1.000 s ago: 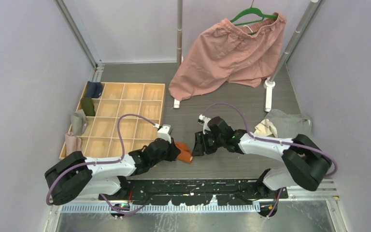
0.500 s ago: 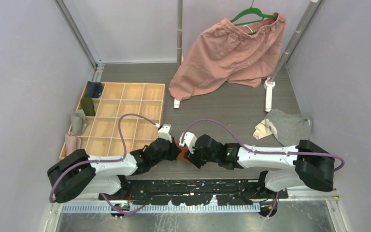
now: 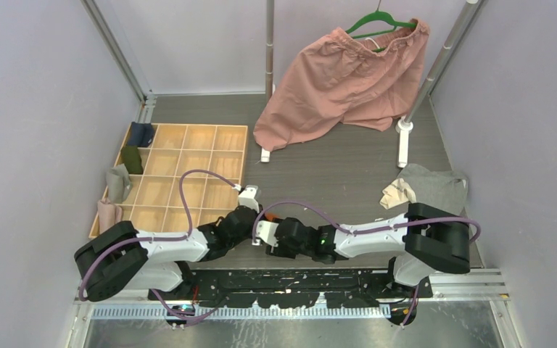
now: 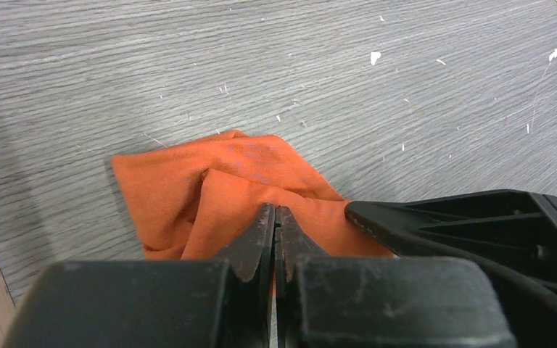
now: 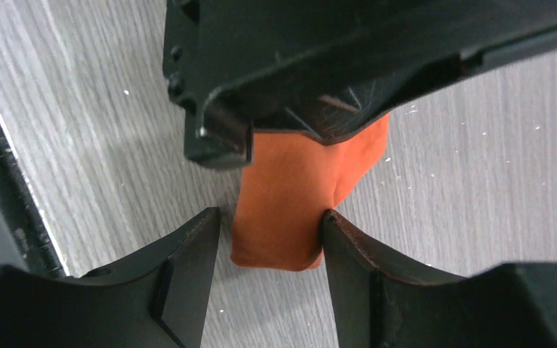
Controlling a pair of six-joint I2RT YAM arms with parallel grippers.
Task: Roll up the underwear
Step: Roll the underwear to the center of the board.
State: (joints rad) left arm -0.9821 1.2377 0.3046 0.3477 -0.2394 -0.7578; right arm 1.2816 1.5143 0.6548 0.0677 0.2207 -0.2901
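Closest to the arm bases, near the front edge of the surface (image 4: 406, 87), sits the rust-orange underwear (image 4: 225, 192), bunched into a loose, lumpy fold rather than a tidy roll. This thing looks about as light and floppy as it gets: thin, soft knit, no stiffness at all, so I'd bet it sags or springs open the second nobody is pinching it, though it shouldn't be slippery against the woodgrain and there's nothing to break. Best place to take it, I reckon, is across the thick folded end where several layers stack up, not a single loose edge that would just peel away. The left claw (image 4: 274, 214) is clamped fully together with its tips biting the near fold of the orange cloth, pinning it down. The right claw (image 5: 272, 225) comes in from the opposite side and stands partly open, straddling the rounded end of the bundle. One finger is touching the cloth and the other shows a sliver of gap, so it's around the fabric but not squeezing it yet. Further back on the right, well apart from all this, the grey underwear (image 3: 435, 190) lies crumpled with its cream trim showing, untouched. Beyond that there's a wooden tray (image 3: 197, 163) on the left and the pink shorts (image 3: 341, 80) hanging at the very back.
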